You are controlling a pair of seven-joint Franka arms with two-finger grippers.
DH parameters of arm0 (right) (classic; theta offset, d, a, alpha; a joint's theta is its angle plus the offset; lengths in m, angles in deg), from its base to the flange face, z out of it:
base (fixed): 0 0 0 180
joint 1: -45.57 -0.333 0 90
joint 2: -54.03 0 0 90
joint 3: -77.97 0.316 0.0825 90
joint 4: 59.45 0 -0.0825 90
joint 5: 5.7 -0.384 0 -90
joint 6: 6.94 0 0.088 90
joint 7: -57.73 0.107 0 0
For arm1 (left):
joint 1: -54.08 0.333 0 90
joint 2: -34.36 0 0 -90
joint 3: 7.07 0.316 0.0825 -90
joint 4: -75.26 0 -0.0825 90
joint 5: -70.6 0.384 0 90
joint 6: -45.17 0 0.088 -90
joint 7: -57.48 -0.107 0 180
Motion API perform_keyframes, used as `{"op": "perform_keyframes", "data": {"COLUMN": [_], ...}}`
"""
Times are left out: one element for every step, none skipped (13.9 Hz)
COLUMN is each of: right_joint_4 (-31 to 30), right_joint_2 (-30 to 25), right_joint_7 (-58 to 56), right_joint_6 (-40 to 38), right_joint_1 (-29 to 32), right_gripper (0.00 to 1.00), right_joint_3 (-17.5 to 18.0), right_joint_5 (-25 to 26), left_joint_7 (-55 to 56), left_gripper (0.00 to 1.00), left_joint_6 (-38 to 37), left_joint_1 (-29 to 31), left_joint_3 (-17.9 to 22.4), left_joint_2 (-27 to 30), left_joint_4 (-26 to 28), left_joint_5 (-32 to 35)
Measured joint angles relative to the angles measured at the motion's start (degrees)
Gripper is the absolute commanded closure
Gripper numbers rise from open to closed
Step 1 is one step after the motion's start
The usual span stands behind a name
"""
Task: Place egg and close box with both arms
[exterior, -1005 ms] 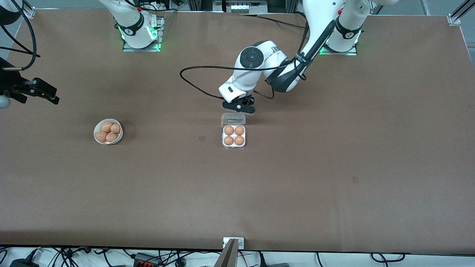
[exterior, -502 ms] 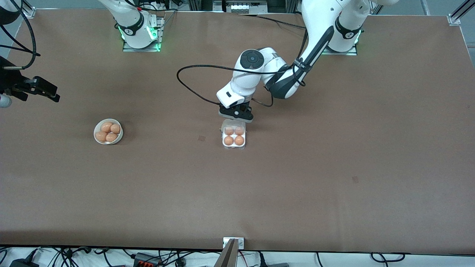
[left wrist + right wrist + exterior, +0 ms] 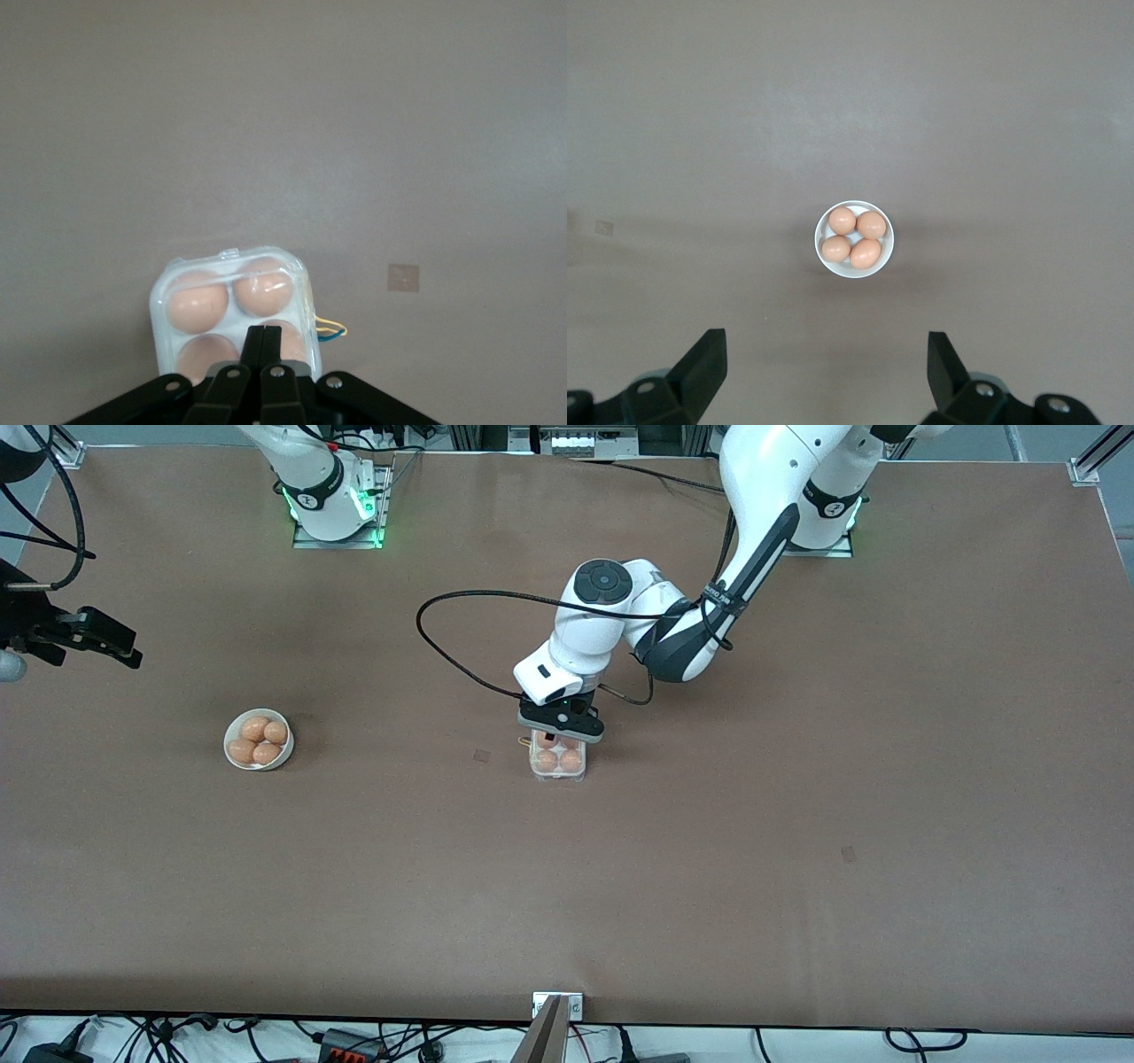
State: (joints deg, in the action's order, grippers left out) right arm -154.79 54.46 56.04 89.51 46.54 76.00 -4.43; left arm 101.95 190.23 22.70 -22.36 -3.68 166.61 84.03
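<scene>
The box stands mid-table with four brown eggs in its cells. Its clear lid lies down over them. In the left wrist view the box shows two eggs fully through the lid. My left gripper is shut and empty, its joined fingertips held above the lid over the two cells farther from the front camera. My right gripper is open and empty, held high near the right arm's end of the table, over the bowl in its wrist view.
A round white bowl with several more brown eggs sits toward the right arm's end; it also shows in the right wrist view. A yellow and blue band sticks out beside the box. A small square mark lies on the table.
My left gripper moved toward the front camera and slightly up, over the box. The lid, open a second ago, has swung down over the eggs. The right arm barely moved.
</scene>
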Motion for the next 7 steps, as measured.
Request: {"op": "perform_keyframes", "data": {"right_joint_4": [0.0, 0.0, 0.1, 0.1, 0.1, 0.1, 0.1], "right_joint_2": [0.0, 0.0, 0.0, 0.0, 0.0, 0.0, 0.0], "right_joint_7": [0.0, 0.0, 0.0, 0.0, 0.0, 0.0, 0.0], "right_joint_6": [0.0, 0.0, 0.0, 0.0, 0.0, 0.0, 0.0], "right_joint_1": [0.0, 0.0, 0.0, 0.0, 0.0, 0.0, 0.0], "right_gripper": [0.00, 0.00, 0.00, 0.00, 0.00, 0.00, 0.00], "right_joint_3": [0.0, 0.0, 0.0, 0.0, 0.0, 0.0, 0.0], "right_joint_5": [0.0, 0.0, 0.0, 0.0, 0.0, 0.0, 0.0], "left_joint_7": [-0.3, -1.6, -4.0, -6.9, -9.7, -12.9, -16.5], "left_gripper": [0.99, 0.99, 0.99, 0.98, 0.97, 0.96, 0.87], "left_joint_6": [-2.4, -6.4, -11.7, -17.1, -22.1, -26.8, -31.0], "left_joint_1": [0.4, 1.0, 1.5, 1.9, 2.6, 3.6, 5.1], "left_joint_3": [0.1, 0.1, 0.1, 0.1, 0.1, 0.1, 0.1], "left_joint_2": [0.4, 1.3, 2.6, 4.2, 6.1, 8.1, 10.0], "left_joint_4": [-0.5, -1.0, -1.5, -1.8, -2.1, -2.2, -2.2], "left_joint_5": [0.1, 0.2, 0.3, 0.3, 0.3, 0.3, 0.3]}}
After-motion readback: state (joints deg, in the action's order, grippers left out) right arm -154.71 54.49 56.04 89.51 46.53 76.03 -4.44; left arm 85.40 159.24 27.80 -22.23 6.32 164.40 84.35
